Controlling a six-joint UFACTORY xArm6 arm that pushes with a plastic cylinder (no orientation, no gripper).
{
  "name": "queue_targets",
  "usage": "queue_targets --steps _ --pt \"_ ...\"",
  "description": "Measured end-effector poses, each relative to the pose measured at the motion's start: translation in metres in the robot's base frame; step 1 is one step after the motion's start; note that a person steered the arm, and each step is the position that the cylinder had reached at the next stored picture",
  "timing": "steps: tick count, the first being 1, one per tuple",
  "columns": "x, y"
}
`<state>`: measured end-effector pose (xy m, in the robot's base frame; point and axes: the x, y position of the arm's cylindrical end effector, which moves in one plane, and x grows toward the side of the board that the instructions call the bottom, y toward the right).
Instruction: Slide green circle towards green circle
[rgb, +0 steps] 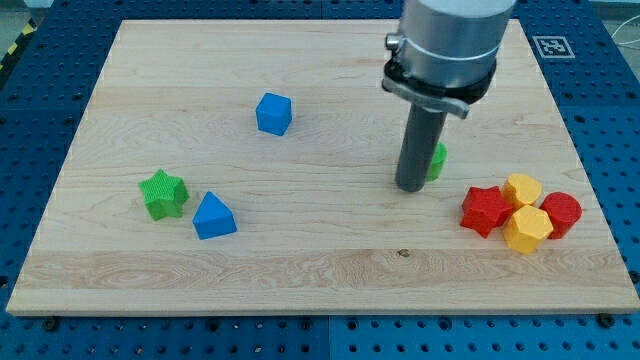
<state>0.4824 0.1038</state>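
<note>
1. Mostly hidden, the green circle shows only as a sliver just beside the rod, right of the worktop centre, nearer the right edge.
2. No claw exists on this arm; my tip holds nothing and seems to touch the circle's left side.
3. Judging by its look, the block is light, rigid plastic that should slide easily on smooth wood, and may roll off a glancing push.
4. It cannot be gripped; push squarely through its middle.
5. Near the right edge cluster a red star, a yellow hexagon block, a rounded, heart-like yellow block and a red cylinder.
</note>
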Motion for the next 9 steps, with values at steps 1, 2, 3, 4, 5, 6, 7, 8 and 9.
queue_targets --steps 1,2,3,4,5,6,7,8,9 --pt "-0.006 0.043" --pt "-0.021 0.074" --pt "-0.048 0.069" --pt "-0.051 0.032" --pt "-0.047 0.013" --pt "-0.044 -0.01" --pt "-0.044 -0.04" --pt "-0.035 -0.064" --pt "-0.053 -0.068"
